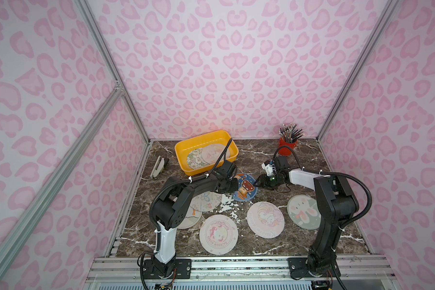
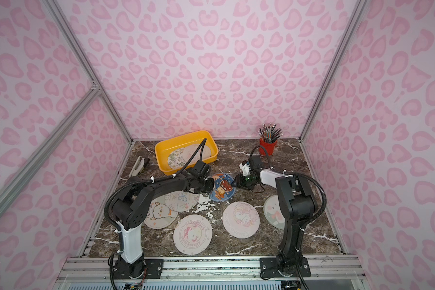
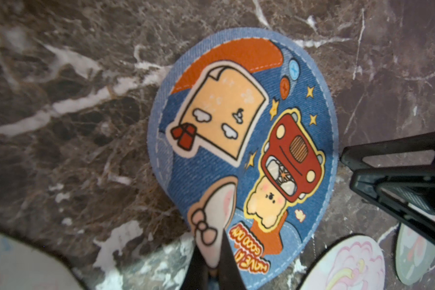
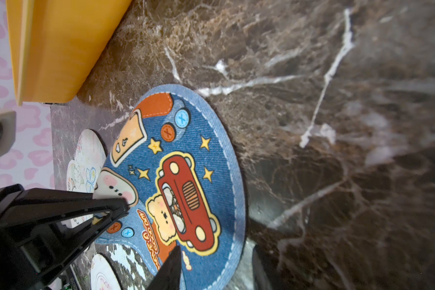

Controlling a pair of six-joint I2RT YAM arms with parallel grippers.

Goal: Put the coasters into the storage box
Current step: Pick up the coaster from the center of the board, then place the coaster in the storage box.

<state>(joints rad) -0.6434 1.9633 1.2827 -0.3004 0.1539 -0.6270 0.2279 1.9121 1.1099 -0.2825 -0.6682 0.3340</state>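
Left wrist view gives the best look: the blue coaster (image 3: 239, 155) with the toast and red car print sits on the brown marble table (image 3: 60, 125). The left claw (image 3: 215, 253) is pinched tight on its rim, so that bit of the edge curls up while the rest lies flat.

The right claw (image 4: 215, 251) is at the opposite side of the same disc, jaws partway apart, tips right at the rim. From the right wrist view one finger (image 4: 170, 271) sits over the print and the other is off the edge over the marble. Can't tell if either actually touches it.

In both top views this one is between the two arms, just in front of the storage box (image 1: 182, 153), not in it. The yellow box holds two coasters, a floral coaster (image 1: 194, 158) with a pale pink coaster (image 1: 214, 152) overlapping it.

Five more lie flat on the table nearer the arm bases:
- a butterfly coaster (image 1: 207, 200) overlapping a sheep coaster (image 2: 158, 216), both partly under the left arm
- a ringed cartoon coaster (image 1: 218, 234)
- a pink-maned coaster (image 1: 265, 219)
- a bunny coaster (image 1: 302, 212), partly behind the right arm

A red pencil cup (image 1: 286, 148) stands in the far corner, well apart from all of it.
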